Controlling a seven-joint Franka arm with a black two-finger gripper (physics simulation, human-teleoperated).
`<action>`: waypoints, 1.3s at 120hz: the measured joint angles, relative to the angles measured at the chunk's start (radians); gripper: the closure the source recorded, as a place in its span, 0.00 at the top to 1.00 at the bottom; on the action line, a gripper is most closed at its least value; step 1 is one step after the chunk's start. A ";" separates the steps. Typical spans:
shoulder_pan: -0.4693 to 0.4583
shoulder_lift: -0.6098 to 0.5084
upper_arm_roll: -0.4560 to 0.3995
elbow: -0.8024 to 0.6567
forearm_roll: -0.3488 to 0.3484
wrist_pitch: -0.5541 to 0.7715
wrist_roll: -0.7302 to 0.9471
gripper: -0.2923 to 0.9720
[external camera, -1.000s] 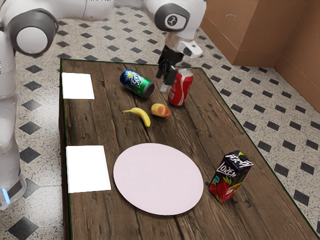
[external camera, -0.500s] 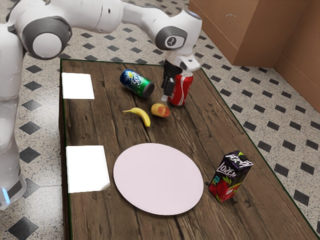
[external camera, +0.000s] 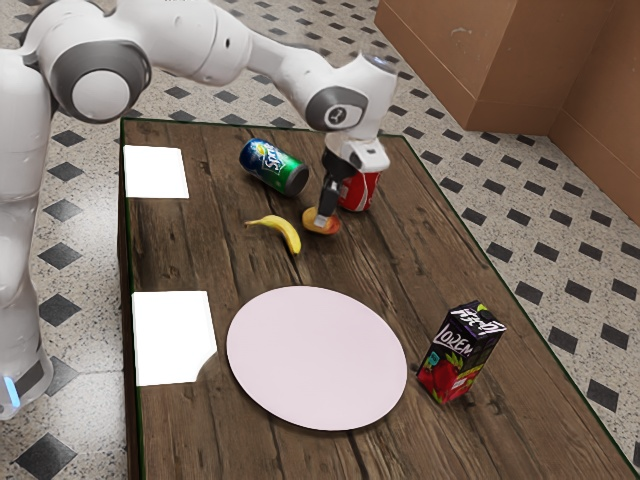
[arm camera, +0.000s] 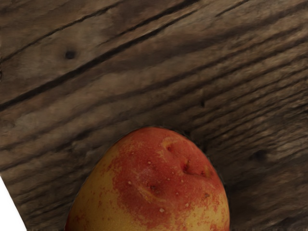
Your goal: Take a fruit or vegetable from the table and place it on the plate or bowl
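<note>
You had the fruit [external camera: 328, 227] lying on the wooden bench [external camera: 450, 270], just beside the banana [external camera: 280, 231] and near the red can [external camera: 364, 189], well apart from the pale round plate [external camera: 316, 356]. In the wrist view the fruit [arm camera: 149, 187] was egg-shaped, yellow-orange with a mottled red blush, pale specks and a few small dimples. Your end effector [external camera: 325, 211] was right down on its top, and whether it was spread or pinching the fruit could not be told. A second earlier it had stood higher and further back, beside the red can's upper end; since then your arm had swung lower and brought it onto the fruit, while the cans, banana, plate and carton had kept their places. The dark juice carton [external camera: 460, 352] stood upright at the plate's right side and read "LOREM". The green can [external camera: 273, 166] lay on its side with a Sprite-like label; the red can's white script could not be read
</note>
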 joint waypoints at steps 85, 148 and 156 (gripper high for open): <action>0.001 0.053 0.000 -0.018 -0.005 0.064 0.085 0.64; -0.006 0.045 -0.035 0.010 0.001 0.055 0.077 0.42; -0.008 0.039 -0.063 0.016 0.002 0.049 0.076 0.41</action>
